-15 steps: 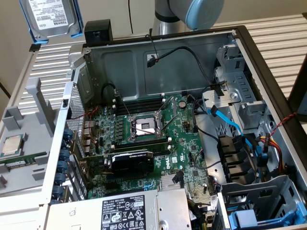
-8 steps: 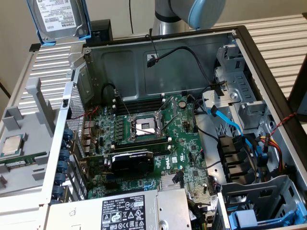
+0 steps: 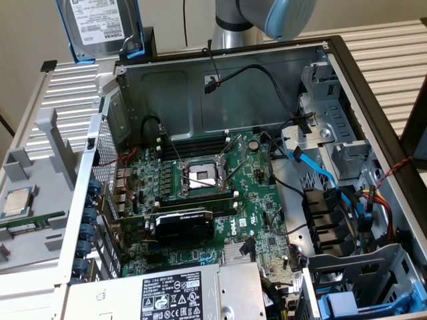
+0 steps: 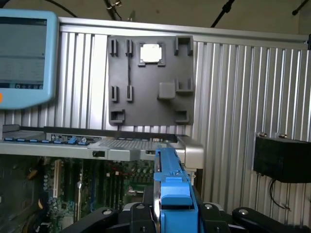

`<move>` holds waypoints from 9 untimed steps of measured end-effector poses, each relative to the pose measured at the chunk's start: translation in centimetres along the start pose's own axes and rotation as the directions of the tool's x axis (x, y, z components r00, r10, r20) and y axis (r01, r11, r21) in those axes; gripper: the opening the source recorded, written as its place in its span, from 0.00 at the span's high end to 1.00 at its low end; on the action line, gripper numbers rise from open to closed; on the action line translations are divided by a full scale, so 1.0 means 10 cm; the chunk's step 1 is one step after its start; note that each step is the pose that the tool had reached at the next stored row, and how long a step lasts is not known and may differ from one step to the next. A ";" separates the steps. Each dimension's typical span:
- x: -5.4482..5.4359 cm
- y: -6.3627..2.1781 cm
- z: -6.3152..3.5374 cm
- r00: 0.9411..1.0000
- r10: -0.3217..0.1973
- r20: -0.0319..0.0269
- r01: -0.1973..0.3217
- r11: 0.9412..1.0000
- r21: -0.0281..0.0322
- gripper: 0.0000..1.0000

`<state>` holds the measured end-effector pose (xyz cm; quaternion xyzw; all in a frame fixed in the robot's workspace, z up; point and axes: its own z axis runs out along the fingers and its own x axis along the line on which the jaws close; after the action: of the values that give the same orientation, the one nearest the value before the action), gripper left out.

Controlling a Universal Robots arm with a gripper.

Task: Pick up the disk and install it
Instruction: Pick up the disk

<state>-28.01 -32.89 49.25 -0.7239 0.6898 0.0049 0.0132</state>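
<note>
The disk (image 3: 101,28), a rectangular silver-grey metal hard drive with a white label in a blue plastic carrier frame, hangs at eleven o'clock in the exterior view, by that corner of the open grey metal computer case (image 3: 220,60). The black gripper (image 4: 174,213) is clamped on the carrier's edges. The disk is probably dense, rigid and shock-sensitive, so the frame sides are the safest hold.
</note>
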 end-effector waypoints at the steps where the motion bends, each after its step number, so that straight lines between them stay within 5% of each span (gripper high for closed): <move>1: 0.01 -0.023 0.000 1.000 0.000 0.000 0.000 1.000 0.000 0.63; 9: 0.20 -0.140 -0.003 1.000 0.000 0.000 0.000 1.000 0.000 0.63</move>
<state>-26.52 -34.86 49.24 -0.7239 0.6898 0.0050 0.0134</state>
